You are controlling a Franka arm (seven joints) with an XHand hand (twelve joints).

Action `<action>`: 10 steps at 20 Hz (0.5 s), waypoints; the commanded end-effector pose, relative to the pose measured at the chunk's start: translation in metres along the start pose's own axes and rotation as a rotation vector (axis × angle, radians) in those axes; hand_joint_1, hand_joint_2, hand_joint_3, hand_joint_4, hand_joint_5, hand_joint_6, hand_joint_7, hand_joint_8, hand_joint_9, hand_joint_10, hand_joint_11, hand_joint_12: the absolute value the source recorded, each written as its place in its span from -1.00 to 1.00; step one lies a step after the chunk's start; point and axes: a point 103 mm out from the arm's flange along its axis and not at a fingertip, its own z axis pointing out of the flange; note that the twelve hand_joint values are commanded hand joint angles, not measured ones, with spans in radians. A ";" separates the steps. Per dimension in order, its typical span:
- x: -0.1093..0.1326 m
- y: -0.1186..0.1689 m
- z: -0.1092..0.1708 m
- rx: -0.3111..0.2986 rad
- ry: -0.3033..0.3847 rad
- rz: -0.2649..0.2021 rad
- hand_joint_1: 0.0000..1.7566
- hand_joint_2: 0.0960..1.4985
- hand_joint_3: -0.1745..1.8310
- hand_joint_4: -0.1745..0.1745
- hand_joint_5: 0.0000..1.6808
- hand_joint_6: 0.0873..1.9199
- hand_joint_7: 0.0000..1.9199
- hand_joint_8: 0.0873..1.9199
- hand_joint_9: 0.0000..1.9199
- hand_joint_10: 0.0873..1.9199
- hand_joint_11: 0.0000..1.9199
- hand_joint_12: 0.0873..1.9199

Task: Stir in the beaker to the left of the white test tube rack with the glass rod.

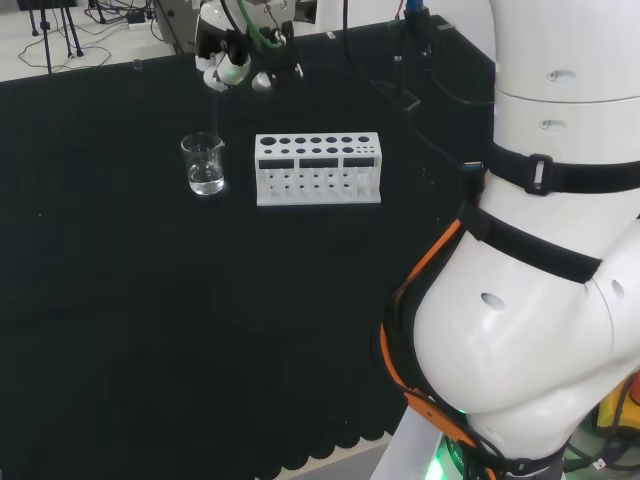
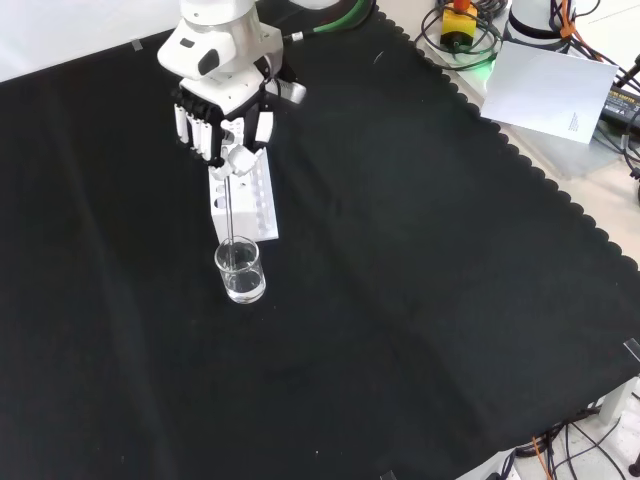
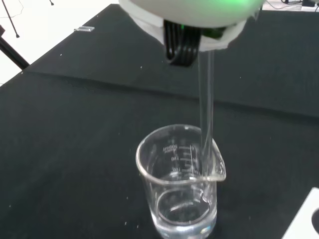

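In the head view the beaker (image 1: 204, 165) stands on the tabletop (image 1: 150, 330) just left of the white test tube rack (image 1: 318, 168), with a little clear liquid in the bottom. In the front view the robot hand (image 2: 222, 112) hangs above it, fingers curled round the top of the glass rod (image 2: 232, 212). The rod reaches down inside the beaker near the spout, so the rod is picked up and placed, and by the look of it the stirring itself is what remains.

We see a black cloth (image 2: 420, 300) with a scalloped edge covering the bench. Past its far right corner in the front view lie a white sheet of paper (image 2: 555, 92) and coiled cables (image 2: 455, 45). In the head view, tripod legs (image 1: 55, 40) stand on the floor beyond the cloth.
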 end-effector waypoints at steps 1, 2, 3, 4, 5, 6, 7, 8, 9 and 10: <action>0.019 -0.013 -0.003 -0.008 -0.009 -0.033 0.50 -0.15 -0.22 -1.00 0.45 -0.59 0.37 -0.15 0.84 -0.40 0.32 -0.29; 0.025 -0.013 -0.003 -0.009 -0.009 -0.040 0.50 -0.15 -0.22 -1.00 0.45 -0.59 0.37 -0.15 0.84 -0.40 0.32 -0.29; 0.030 -0.013 -0.003 -0.009 -0.010 -0.046 0.50 -0.15 -0.22 -1.00 0.45 -0.59 0.37 -0.15 0.84 -0.40 0.32 -0.29; 0.034 -0.012 -0.003 -0.010 -0.009 -0.052 0.50 -0.15 -0.21 -1.00 0.45 -0.59 0.37 -0.15 0.84 -0.40 0.32 -0.29; 0.037 -0.011 -0.003 -0.010 -0.009 -0.055 0.50 -0.15 -0.21 -1.00 0.45 -0.59 0.37 -0.15 0.84 -0.40 0.32 -0.29; 0.038 -0.011 -0.004 -0.013 -0.005 -0.054 0.50 -0.15 -0.21 -1.00 0.45 -0.59 0.37 -0.15 0.84 -0.40 0.32 -0.29; 0.040 -0.010 -0.005 -0.018 -0.007 -0.055 0.50 -0.15 -0.21 -1.00 0.45 -0.59 0.37 -0.15 0.84 -0.40 0.32 -0.29; 0.048 -0.003 -0.008 -0.019 -0.020 -0.060 0.50 -0.15 -0.21 -1.00 0.45 -0.59 0.37 -0.15 0.84 -0.40 0.32 -0.29; 0.061 -0.001 -0.016 -0.001 -0.044 -0.055 0.50 -0.15 -0.21 -1.00 0.45 -0.59 0.37 -0.15 0.84 -0.40 0.32 -0.29; 0.066 -0.001 -0.020 0.012 -0.057 -0.047 0.50 -0.15 -0.21 -1.00 0.45 -0.59 0.37 -0.15 0.84 -0.40 0.32 -0.29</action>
